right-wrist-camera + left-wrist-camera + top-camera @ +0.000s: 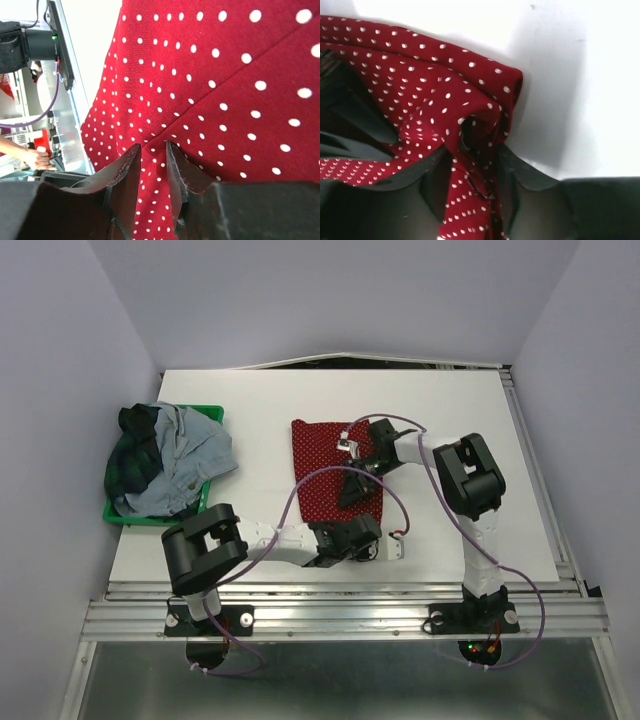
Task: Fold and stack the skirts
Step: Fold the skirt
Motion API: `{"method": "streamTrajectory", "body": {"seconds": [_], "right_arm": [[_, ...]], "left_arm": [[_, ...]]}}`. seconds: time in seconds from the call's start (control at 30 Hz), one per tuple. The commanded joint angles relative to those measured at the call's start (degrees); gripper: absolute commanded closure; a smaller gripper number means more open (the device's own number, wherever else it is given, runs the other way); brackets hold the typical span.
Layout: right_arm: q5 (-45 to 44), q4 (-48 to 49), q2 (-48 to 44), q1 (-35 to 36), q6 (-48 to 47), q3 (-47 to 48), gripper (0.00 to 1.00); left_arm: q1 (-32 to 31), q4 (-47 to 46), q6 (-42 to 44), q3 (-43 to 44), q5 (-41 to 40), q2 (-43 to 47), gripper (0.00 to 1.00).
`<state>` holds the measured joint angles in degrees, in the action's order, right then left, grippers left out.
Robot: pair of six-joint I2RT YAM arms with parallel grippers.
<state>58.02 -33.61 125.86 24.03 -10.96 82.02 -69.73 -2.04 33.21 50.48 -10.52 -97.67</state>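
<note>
Cloth sits in both of your grippers, and it is the same garment: the red skirt (318, 465), dark red with small white dots, lying roughly in the middle of the white table (450, 400).

Your left gripper (365, 530) reaches in low from the left to the skirt's near edge. In the left wrist view, the left gripper (472, 172) has its jaws drawn in on a bunched wad of the red skirt (420, 90). The fabric is puckered between the dark fingers (510, 175), and a rounded corner of hem lies out on the bare table (580, 75) beyond them.

Your right gripper (348, 495) comes over from the right and points down onto the middle of the skirt. In the right wrist view its fingers (127, 172) stand close together, with the red skirt (225, 75) filling the narrow gap. A crease runs straight to the tips, so the right gripper (152, 160) looks to be nipping a ridge of cloth, though the contact itself is hard to make out.

The other two garments are well apart from this one, heaped in the green tray (140, 517) at the table's left edge. The plaid skirt (130, 455) is on the left side of the heap and the grey-blue skirt (190, 455) spills over the tray's right rim.
</note>
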Motion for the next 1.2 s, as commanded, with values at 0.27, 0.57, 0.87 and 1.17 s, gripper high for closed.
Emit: {"method": "streamTrajectory", "body": {"seconds": [0.27, 0.57, 0.87, 1.17], "right_arm": [[-7.9, -1.2, 1.9, 0.2, -3.5, -1.0, 0.68], [-6.2, -2.6, -2.9, -0.3, 0.1, 7.0, 0.58], [-16.2, -2.3, 7.5, -5.1, 4.5, 33.8, 0.5], [-16.0, -4.2, 16.8, -5.1, 0.3, 34.5, 0.57]], "left_arm": [[0.3, 13.5, -1.7, 2.5, 3.2, -3.1, 1.0], [0.2, 30.4, -2.0, 13.4, 21.8, 2.1, 1.0], [0.0, 38.0, -3.2, 18.2, 30.4, 0.2, 1.0], [2.0, 48.2, 0.4, 28.8, 35.2, -2.9, 1.0]]}}
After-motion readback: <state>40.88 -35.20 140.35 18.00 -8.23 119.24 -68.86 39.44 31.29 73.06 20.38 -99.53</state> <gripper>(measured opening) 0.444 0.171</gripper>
